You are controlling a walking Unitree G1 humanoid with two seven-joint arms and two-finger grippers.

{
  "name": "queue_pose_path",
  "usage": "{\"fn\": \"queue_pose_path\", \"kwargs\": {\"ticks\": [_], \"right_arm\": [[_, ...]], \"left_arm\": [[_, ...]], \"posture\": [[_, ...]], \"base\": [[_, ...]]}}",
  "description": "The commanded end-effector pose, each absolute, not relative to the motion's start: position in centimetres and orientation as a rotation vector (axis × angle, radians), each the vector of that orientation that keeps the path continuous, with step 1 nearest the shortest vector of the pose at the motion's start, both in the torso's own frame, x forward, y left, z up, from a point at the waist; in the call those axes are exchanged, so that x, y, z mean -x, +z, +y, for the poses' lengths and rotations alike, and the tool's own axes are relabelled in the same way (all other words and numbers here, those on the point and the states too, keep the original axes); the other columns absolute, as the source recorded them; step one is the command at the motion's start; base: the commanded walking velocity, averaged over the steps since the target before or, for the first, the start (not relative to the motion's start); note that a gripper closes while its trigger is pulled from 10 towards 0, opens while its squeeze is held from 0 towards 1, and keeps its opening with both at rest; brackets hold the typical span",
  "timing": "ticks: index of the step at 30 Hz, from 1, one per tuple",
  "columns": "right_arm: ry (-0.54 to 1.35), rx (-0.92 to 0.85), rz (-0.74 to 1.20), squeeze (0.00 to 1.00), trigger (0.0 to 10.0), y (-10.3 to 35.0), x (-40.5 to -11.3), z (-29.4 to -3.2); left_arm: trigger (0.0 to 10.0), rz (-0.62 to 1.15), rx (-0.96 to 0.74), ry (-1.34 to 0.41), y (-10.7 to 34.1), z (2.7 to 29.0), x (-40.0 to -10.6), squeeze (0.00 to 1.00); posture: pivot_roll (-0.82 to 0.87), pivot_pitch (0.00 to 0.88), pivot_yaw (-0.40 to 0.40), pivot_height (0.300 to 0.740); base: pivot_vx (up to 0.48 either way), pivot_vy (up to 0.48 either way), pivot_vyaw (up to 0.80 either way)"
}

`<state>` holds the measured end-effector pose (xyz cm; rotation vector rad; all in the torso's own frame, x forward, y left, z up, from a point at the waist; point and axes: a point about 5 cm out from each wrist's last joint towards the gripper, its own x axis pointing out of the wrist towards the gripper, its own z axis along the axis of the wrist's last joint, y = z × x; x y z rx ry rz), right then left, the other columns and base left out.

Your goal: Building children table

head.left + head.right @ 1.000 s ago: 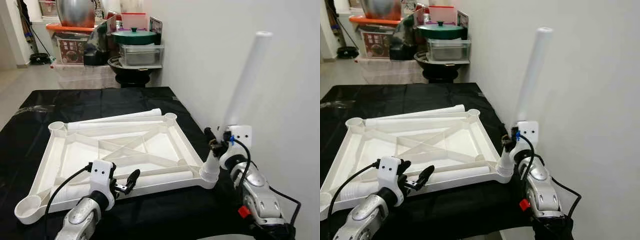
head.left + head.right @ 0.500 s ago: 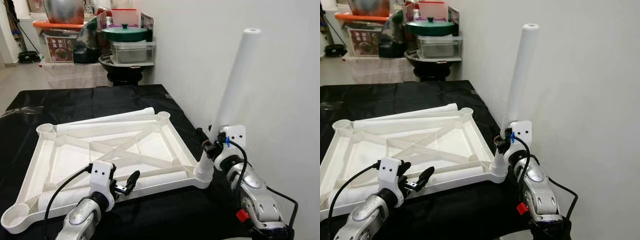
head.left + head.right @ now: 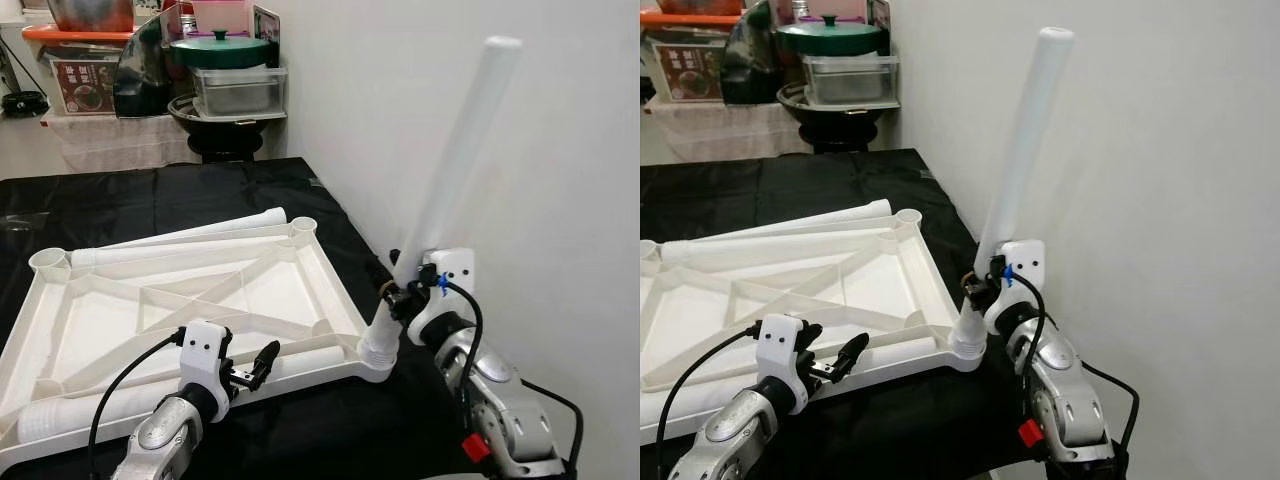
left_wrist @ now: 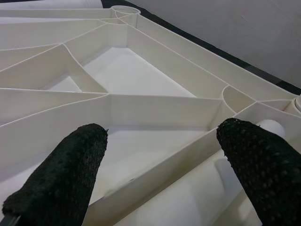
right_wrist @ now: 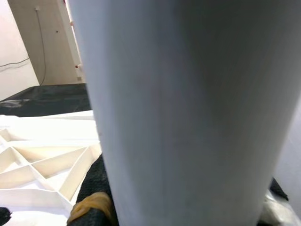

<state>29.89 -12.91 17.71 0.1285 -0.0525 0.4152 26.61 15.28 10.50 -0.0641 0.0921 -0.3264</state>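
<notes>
An upturned white children's table top (image 3: pixel 250 290) with cross ribs lies on a table under a black cloth. A long white leg (image 3: pixel 455 150) stands tilted in the near right corner socket (image 3: pixel 375 352). My right gripper (image 3: pixel 402 292) is shut on that leg near its lower end. The leg's white surface (image 5: pixel 188 108) is very close in the right wrist view. My left gripper (image 3: pixel 262 362) is open, low at the top's near edge, above a loose white leg (image 3: pixel 300 352) lying inside the frame. Its black fingertips (image 4: pixel 61 174) straddle the ribs. Another loose leg (image 3: pixel 190 232) lies along the far edge.
A plain white wall (image 3: pixel 480 120) runs close along the right of the table. Behind the table stand storage boxes, a green lidded pot (image 3: pixel 222 45) and a clear container (image 3: pixel 235 90). Black cloth (image 3: pixel 130 195) lies bare beyond the table top.
The head views have swung to the right, so the scene sits further left. The upright leg in my right gripper keeps its tilt in the corner socket. My left gripper stays open but has moved a little to the right along the top's near edge.
</notes>
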Motion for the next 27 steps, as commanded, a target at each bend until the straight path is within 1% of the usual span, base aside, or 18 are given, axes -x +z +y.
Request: {"fn": "queue_pose_path", "kwargs": {"ticks": [1,4,7,9,13,20,23,27], "right_arm": [[0.517,-0.191,0.159,0.00,10.0,13.9,-29.0,-10.8],[0.527,-0.197,0.160,0.00,10.0,14.2,-28.9,-10.4],[0.574,-0.210,0.148,0.00,10.0,14.8,-28.6,-9.3],[0.586,-0.212,0.145,0.00,10.0,14.9,-28.6,-9.1],[0.661,-0.196,0.117,0.00,10.0,15.3,-28.3,-8.3],[0.673,-0.143,0.103,0.00,10.0,15.1,-28.6,-8.7],[0.715,-0.091,0.086,0.00,10.0,15.1,-28.6,-9.3],[0.738,-0.070,0.082,0.00,10.0,15.1,-28.6,-9.6]], "left_arm": [[10.0,0.099,0.053,-0.324,10.3,15.2,-26.6,0.00],[10.0,0.099,0.052,-0.322,10.3,15.3,-26.6,0.00],[10.0,0.098,0.051,-0.318,10.3,15.4,-26.6,0.00],[10.0,0.098,0.051,-0.318,10.3,15.5,-26.6,0.00],[10.0,0.096,0.050,-0.319,10.3,15.5,-26.6,0.00],[10.0,0.095,0.048,-0.318,10.4,15.5,-26.6,0.00],[10.0,0.096,0.046,-0.318,10.4,15.6,-26.6,0.00],[10.0,0.097,0.046,-0.318,10.4,15.6,-26.6,0.00]], "posture": [[0.01,0.000,-0.053,0.740],[0.01,0.000,-0.053,0.740],[0.01,0.000,-0.053,0.740],[0.01,0.000,-0.053,0.740],[0.01,0.000,-0.052,0.740],[0.02,0.000,-0.053,0.740],[0.02,0.000,-0.050,0.740],[0.02,0.000,-0.048,0.740]], "base": [[0.000,0.000,0.00],[0.000,0.000,0.00],[0.000,0.000,0.00],[0.000,0.000,0.00],[0.000,0.000,0.00],[0.000,0.000,0.00],[0.000,0.000,0.00],[0.000,0.000,0.00]]}}
